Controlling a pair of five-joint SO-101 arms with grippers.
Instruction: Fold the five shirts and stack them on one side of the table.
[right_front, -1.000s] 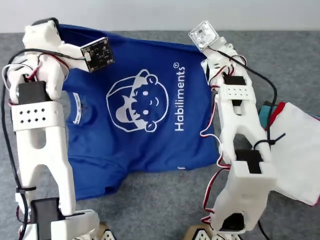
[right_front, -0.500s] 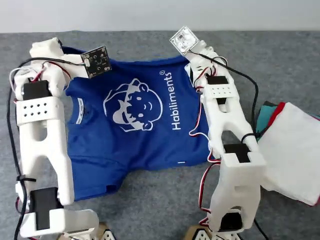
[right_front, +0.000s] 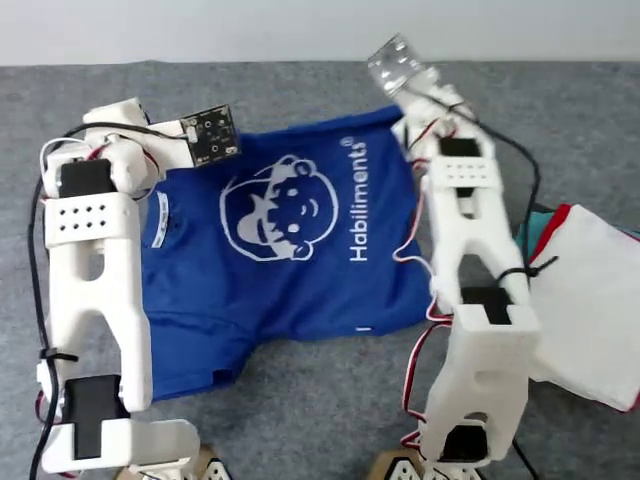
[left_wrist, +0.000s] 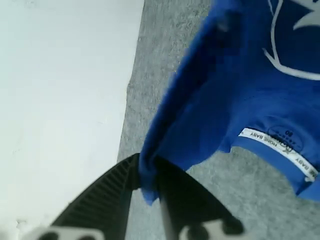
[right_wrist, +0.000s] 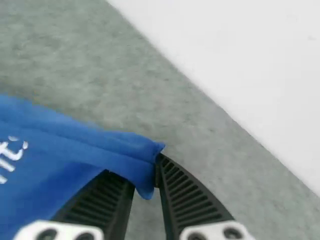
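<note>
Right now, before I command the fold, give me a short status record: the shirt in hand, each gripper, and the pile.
blue shirt: print up, far edge raised, near part lying on the table
left gripper: shut on the blue shirt's far edge
right gripper: shut on a far corner of the blue shirt
folded pile: at the table's right edge, white on top

Grey table (right_front: 320, 420): blue shirt (right_front: 290, 270) mid-table; folded stack (right_front: 590, 300) at right edge.
</note>
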